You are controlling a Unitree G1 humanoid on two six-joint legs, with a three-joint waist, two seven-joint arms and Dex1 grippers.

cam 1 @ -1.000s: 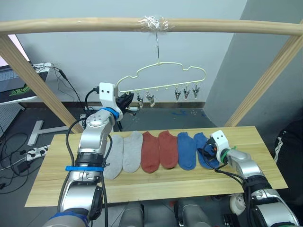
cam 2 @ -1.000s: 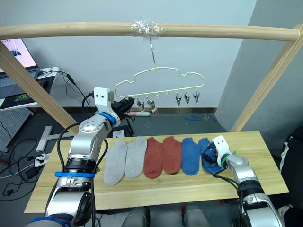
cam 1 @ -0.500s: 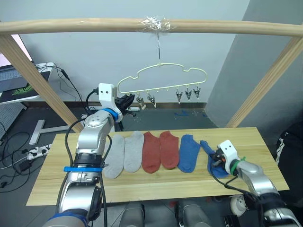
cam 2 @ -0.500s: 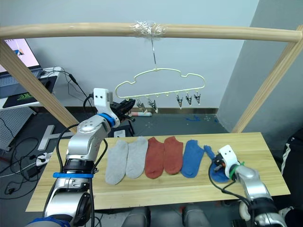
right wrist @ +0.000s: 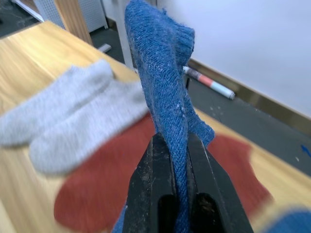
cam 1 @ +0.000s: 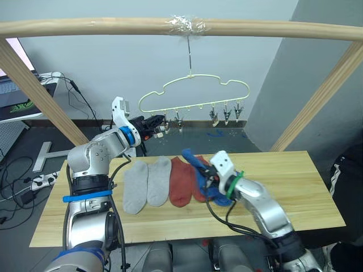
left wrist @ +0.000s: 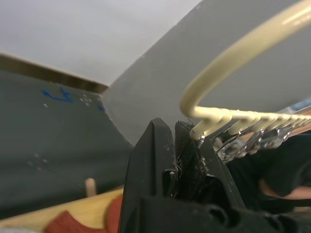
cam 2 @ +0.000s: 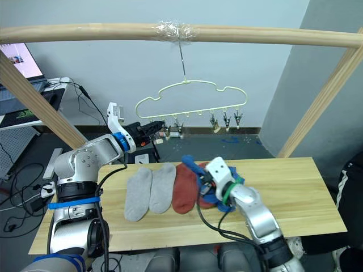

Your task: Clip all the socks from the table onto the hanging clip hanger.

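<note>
A: Since half a second ago the right hand (cam 2: 205,180) has travelled from the right end of the sock row toward its middle, and the blue sock (right wrist: 163,68) came with it.

B: Is it grasping the sock firmly?

A: Yes, the two black fingers are clenched on the knit, and the sock now hangs over the rust red socks (cam 1: 182,180). The second blue one lies flat just under the hand. The grey socks (cam 1: 146,182) lie flat at the left of the red pair on the tabletop (cam 1: 309,190).

B: And the left hand (cam 1: 159,120)?

A: It is pressed closed at the left end of the clip hanger (cam 1: 193,90), beside the first clip (I cannot tell if it pinches the clip itself).

B: How will the sock handle?

A: I judge it light, soft and floppy. It will droop, so one should hold it near the cuff edge and offer this edge to a clip.
</note>
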